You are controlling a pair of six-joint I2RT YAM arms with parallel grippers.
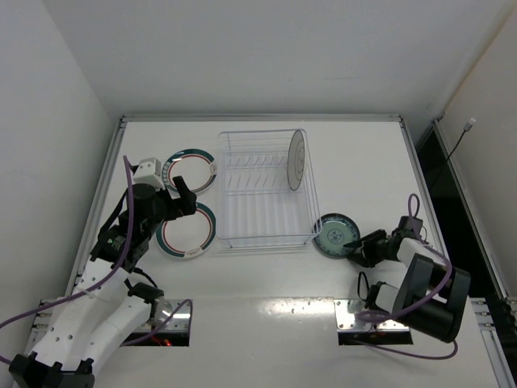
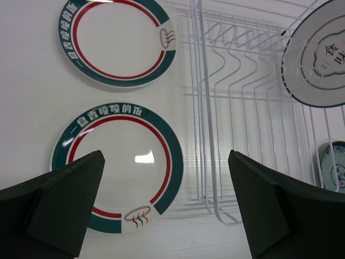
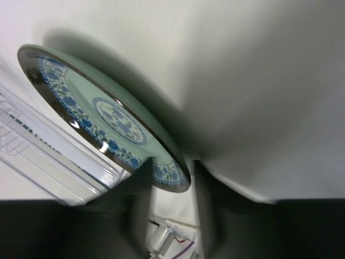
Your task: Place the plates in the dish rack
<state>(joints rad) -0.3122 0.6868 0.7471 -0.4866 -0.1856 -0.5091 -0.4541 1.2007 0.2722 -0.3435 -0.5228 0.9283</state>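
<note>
The white table carries the pale wire dish rack with rows of upright tines at its middle. One round white plate with a dark rim stands on edge at the rack's right end, and the slots to its left look free. Two large round white plates with green rim rings and red inner rings lie flat left of the rack, one farther and one nearer. The small round teal plate with a blue pattern lies just beside the rack's near right corner.

The right gripper pinches the teal plate by its near rim, one finger above and one below. The left gripper hangs spread wide over the nearer white plate, touching nothing.

The step in hand looks like lifting the teal plate. The grip is only on the rim (a shallow hold on glazed ware can slip), so a slow lift is wise. It should clear the rack's corner wire before swinging over. It should then turn on edge, line up with a free slot, and settle between tines before the fingers part. The left arm is best kept off the rack meanwhile.
</note>
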